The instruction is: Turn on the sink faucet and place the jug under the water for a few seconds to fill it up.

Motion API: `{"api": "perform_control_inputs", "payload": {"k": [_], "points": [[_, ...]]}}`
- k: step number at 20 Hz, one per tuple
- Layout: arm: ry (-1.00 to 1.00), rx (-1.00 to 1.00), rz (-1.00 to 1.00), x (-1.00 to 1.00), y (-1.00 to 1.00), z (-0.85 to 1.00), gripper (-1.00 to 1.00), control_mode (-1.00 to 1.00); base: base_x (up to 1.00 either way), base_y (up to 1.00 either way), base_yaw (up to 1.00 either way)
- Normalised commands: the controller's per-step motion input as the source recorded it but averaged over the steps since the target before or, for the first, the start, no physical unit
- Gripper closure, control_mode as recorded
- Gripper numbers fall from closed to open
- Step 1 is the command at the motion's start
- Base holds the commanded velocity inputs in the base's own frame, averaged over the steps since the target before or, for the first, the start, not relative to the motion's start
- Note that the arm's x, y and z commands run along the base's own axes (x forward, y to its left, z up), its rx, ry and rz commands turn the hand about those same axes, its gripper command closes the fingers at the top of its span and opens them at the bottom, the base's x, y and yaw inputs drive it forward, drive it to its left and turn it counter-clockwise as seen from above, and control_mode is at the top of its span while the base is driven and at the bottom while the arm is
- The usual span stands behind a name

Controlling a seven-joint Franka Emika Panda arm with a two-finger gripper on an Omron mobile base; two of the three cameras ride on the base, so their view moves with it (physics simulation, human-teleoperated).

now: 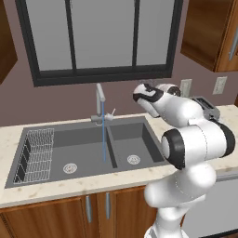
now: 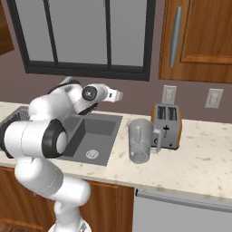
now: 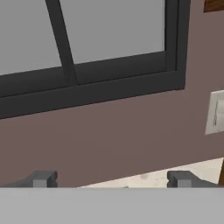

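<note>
The gripper (image 3: 111,178) stands with its two fingertips (image 3: 43,178) wide apart and nothing between them, raised above the right basin of the sink (image 1: 139,135) and aimed at the wall under the window (image 3: 87,87). From the sink, the jug (image 2: 139,141) lies off to the right on the counter (image 2: 199,158), upright, its handle turned toward the toaster (image 2: 166,125) just behind it (so the hand must swing right and drop, I judge). Water (image 1: 103,139) already runs from the sink faucet (image 1: 100,100) down into the left basin, just left of the divider. The right base view shows jug and toaster clearly; the left base view gives the stream instead, with only the toaster's top peeking past the arm.
</note>
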Motion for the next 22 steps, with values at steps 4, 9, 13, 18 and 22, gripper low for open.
{"api": "perform_control_inputs", "payload": {"k": [4,9,13,18,22], "points": [[0.24,0.0,0.02,-0.16,-0.47,1.0,-1.0,-1.0,0.0,0.0,0.0],[0.27,0.0,0.04,-0.18,-0.4,1.0,-1.0,-1.0,0.0,0.0,0.0],[0.2,0.0,0.13,-0.46,-0.27,0.78,-1.0,-1.0,0.0,0.0,0.0],[-0.02,0.0,0.28,-0.97,-0.36,-0.12,-1.0,-1.0,0.0,0.0,0.0],[-0.13,0.0,0.35,-1.0,-0.25,-0.5,-1.0,-1.0,0.0,0.0,0.0]]}}
